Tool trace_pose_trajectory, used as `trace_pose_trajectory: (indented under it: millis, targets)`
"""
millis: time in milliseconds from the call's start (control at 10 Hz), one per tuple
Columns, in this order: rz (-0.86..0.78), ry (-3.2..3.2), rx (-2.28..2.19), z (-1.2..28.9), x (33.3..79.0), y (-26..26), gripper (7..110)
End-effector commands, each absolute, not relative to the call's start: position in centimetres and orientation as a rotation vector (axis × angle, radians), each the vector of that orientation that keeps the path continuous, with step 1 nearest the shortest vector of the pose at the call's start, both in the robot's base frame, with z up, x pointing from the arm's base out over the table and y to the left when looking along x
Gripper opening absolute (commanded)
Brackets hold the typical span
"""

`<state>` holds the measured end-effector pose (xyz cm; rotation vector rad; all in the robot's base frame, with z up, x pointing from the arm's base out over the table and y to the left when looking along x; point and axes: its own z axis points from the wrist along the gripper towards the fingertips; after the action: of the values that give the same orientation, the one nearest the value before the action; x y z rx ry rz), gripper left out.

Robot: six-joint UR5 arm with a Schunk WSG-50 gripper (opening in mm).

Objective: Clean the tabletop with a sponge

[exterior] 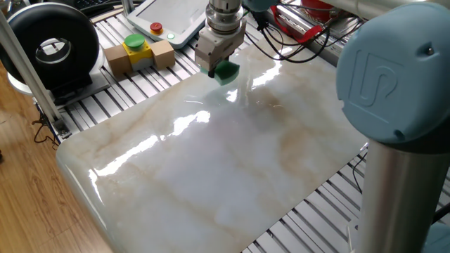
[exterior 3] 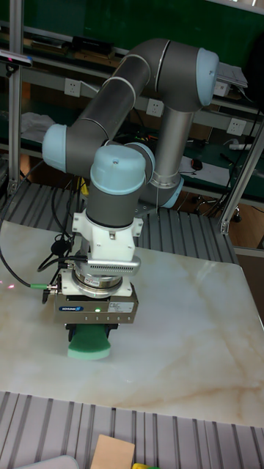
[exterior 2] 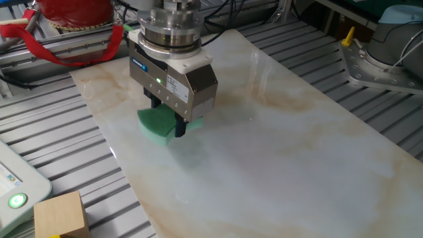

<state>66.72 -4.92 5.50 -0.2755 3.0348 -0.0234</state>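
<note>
While a glossy sheen runs across the marble-patterned tabletop [exterior: 232, 161], the gripper [exterior 2: 166, 125] holds the sponge [exterior 2: 155, 125] just above the slab near its far edge in one fixed view, close to the ribbed grey aluminium frame [exterior 2: 66, 165]. The jaws are clamped on the sponge from either side, the block's lower part showing beneath the dark fingers.

The sponge is a small bright green block, matte and soft-looking, with a wavy edge; in the tall fixed view it [exterior 3: 89, 345] is held above the slab directly under the boxy white-and-metal gripper [exterior 3: 89, 338] body, where a small green light glows.

The tabletop is a large rectangular slab with rounded corners, white-grey with tan-brown veins, and it throws back bright streaks of overhead light. The arm [exterior 3: 139, 88] above is a chain of smooth grey tubes with pale blue round joint caps.

Left of the gripper in one fixed view, a yellow box [exterior: 133, 57] with a green button [exterior: 134, 44] between two wooden blocks rests on the frame's ribs.
</note>
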Motion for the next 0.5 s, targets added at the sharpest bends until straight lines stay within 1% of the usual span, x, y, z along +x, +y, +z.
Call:
trace_pose_trajectory:
  millis: [0,200,400]
  targets:
    - [-0.052,3.035,-0.298,5.77,66.72,-5.89,7]
    - [-0.076,3.044,-0.335,5.88,66.33,-6.28,7]
    - [-0.056,3.049,-0.335,5.85,66.18,-5.99,7]
